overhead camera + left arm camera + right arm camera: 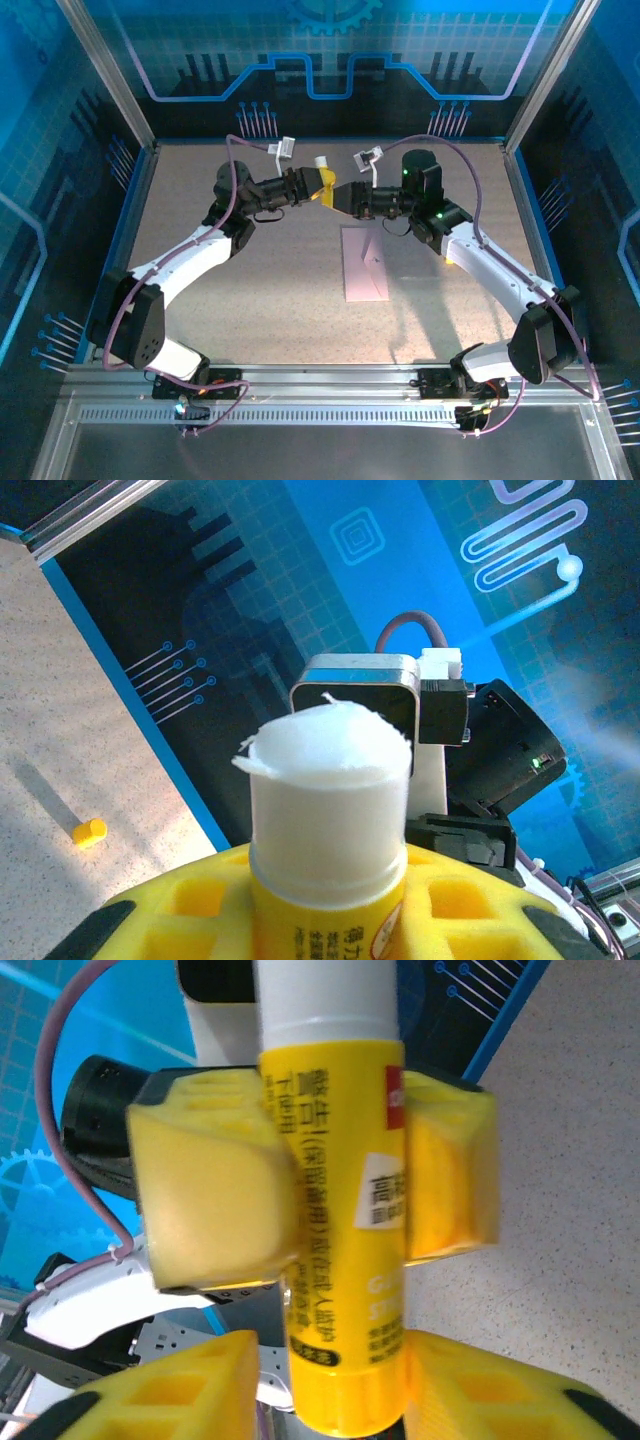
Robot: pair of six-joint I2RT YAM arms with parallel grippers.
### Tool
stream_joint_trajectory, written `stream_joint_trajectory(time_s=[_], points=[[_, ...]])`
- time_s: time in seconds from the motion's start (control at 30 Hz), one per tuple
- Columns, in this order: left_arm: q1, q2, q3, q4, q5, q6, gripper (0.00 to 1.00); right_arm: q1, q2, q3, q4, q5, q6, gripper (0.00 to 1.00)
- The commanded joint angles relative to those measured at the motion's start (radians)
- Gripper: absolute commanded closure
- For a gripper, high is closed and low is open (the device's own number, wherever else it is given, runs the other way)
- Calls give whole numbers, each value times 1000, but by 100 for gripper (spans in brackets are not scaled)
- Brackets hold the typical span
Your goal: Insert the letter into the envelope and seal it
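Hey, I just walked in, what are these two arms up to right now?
Both arms meet above the table over a yellow glue stick. The left arm's fingers clamp its body, white glue exposed at the top. The right arm's fingers sit either side of its base; whether they grip yet is unclear. The pink envelope lies flat on the table nearby, untouched. A small yellow piece, probably the cap, lies on the table too.
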Motion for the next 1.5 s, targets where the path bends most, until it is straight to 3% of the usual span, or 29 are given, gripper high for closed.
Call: stream_joint_trajectory(time_s=[0.0,0.2,0.37,0.53,0.63,0.77,0.93,1.07,1.23,1.47], points=[[-2,12,12,42,-12,-7,100,15,5,-1,35,-27,5,63],[-1,18,15,39,-18,-8,100,17,13,-4,55,-34,17,67],[1,26,14,36,-27,-16,100,24,19,5,59,-32,21,79],[-1,14,15,-23,-57,4,100,51,13,36,19,57,-24,83],[-7,-12,24,-121,-97,45,100,112,24,99,-93,184,-126,84],[-48,-65,75,-375,-208,133,100,252,51,185,-208,472,-307,84],[-110,-77,161,-635,-313,168,100,406,126,259,-212,792,-471,84],[-152,-85,171,-680,-354,141,100,511,205,286,-149,996,-596,84],[-169,-89,178,-709,-374,122,100,602,270,290,-44,1161,-710,85],[-173,-84,184,-709,-373,128,100,612,290,292,-23,1193,-715,85]])
